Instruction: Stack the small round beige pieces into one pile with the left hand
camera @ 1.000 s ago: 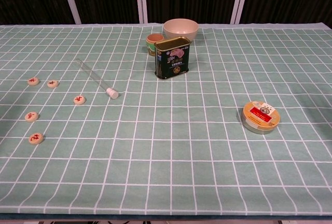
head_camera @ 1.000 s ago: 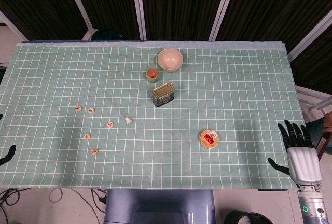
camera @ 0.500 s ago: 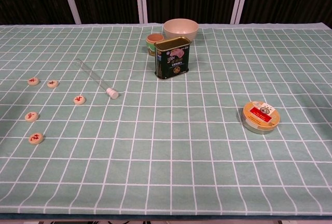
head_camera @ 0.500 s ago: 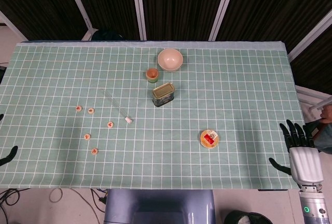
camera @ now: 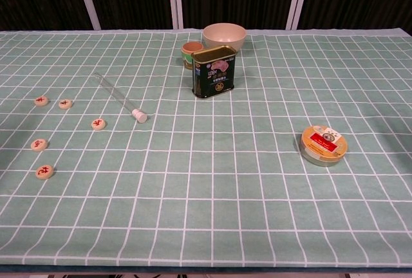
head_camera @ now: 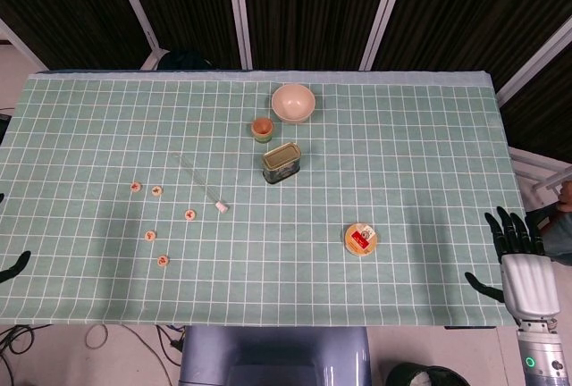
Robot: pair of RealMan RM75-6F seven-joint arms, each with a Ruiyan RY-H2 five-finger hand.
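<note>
Several small round beige pieces with red marks lie apart on the green checked cloth at the left: one (head_camera: 135,187) beside another (head_camera: 155,191), a third (head_camera: 189,214) to the right, and more nearer me (head_camera: 150,235). The chest view shows the same pieces (camera: 41,101) (camera: 98,123) (camera: 44,172), none stacked. My left hand (head_camera: 11,268) shows only as dark fingertips at the left frame edge, spread, holding nothing, well left of the pieces. My right hand (head_camera: 517,263) hovers off the table's right near corner, fingers apart and empty.
A glass tube (head_camera: 200,183) with a white cap lies just right of the pieces. A green tin (head_camera: 281,163), a small orange cup (head_camera: 261,128) and a beige bowl (head_camera: 293,103) stand at the back centre. A round flat tin (head_camera: 360,239) sits front right.
My right hand has barely moved. The pieces and the left hand have not moved.
</note>
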